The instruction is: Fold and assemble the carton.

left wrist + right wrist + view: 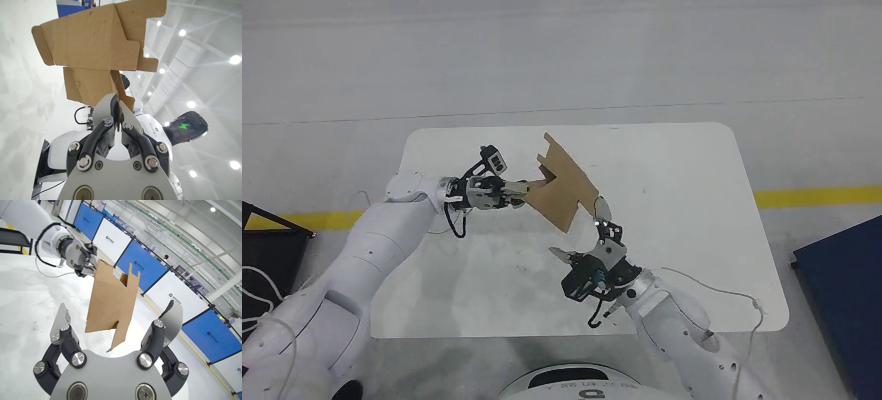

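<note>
White table [692,200] beneath the right gripper [580,231]. Yellow floor stripe [817,197] off the table, well beyond that gripper's outer side. Blue and white partition panels [147,266] far behind the left gripper [90,271]. Ceiling lights [235,59] overhead.

Top view looks down from high above the carton [564,188]. Left wrist view sits close beside it, angled toward the ceiling [198,66]. Right wrist view faces it from farther off. All share the carton.

I see the carton [564,185] held up above the middle of the worktop [682,200]. My left hand [522,190] is at its left edge, pinched onto it. My right hand [579,230] sits just before the carton, nearer me, fingers spread, not touching it.
</note>
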You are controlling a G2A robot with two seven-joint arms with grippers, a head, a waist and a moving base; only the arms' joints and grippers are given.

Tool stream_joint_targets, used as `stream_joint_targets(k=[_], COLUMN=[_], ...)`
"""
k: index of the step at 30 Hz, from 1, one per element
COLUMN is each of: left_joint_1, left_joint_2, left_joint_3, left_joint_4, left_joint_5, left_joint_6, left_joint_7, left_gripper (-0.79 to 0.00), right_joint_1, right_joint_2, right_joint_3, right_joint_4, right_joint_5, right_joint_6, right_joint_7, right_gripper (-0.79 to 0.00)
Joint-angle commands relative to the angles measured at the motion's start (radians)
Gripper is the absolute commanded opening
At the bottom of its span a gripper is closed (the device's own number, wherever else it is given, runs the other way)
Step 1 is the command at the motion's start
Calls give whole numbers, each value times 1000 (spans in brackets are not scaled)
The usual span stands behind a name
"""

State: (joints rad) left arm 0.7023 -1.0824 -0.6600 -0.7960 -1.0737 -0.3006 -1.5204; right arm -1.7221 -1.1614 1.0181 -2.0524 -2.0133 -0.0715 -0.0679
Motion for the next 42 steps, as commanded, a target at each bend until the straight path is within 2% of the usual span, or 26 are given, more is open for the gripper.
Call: stream_joint_targets(k=[1, 4, 7, 9, 12, 15, 20, 24, 28, 31, 42], left_joint_1=[-17, -63, -98, -112, -90, -14, 149, 267, 343, 367, 434], left_joint_2=[2, 15, 37, 59, 93, 138, 207, 246, 269, 279, 300], left_joint_3=[-5, 1, 8, -5, -41, -112, -261, -356, -415, -446, -521], left_joint_4=[-9, -46, -121, -196, -332, -497, -743, -881, -955, -976, -1059], left_joint_5=[94, 340, 612, 841, 1067, 1194, 1225, 1209, 1165, 1139, 1145], left_joint_6=[-27, -105, -179, -194, -165, -126, -156, -234, -277, -294, -284], left_joint_7=[28, 106, 181, 281, 393, 457, 474, 442, 406, 385, 409], left_gripper=[-785, -785, -785, -785, -785, -785, -785, -785, -785, -785, -785], right_joint_1=[16, 46, 81, 101, 113, 106, 77, 67, 74, 81, 96], right_joint_2=[-4, -15, -29, -38, -43, -45, -49, -53, -59, -64, -70], right_joint_3=[-22, -70, -104, -130, -126, -84, 22, 67, 60, 49, -31], right_joint_4=[7, 22, 48, 57, 51, 25, -49, -81, -85, -74, -44], right_joint_5=[-36, -106, -115, -121, -107, -89, -68, -136, -164, -147, -170], right_joint_6=[4, 42, 80, 97, 118, 180, 359, 422, 408, 377, 158], right_joint_7=[32, 113, 167, 185, 196, 233, 321, 386, 408, 406, 340], right_gripper=[0, 0, 0, 0, 0, 0, 0, 0, 0, 0, 0])
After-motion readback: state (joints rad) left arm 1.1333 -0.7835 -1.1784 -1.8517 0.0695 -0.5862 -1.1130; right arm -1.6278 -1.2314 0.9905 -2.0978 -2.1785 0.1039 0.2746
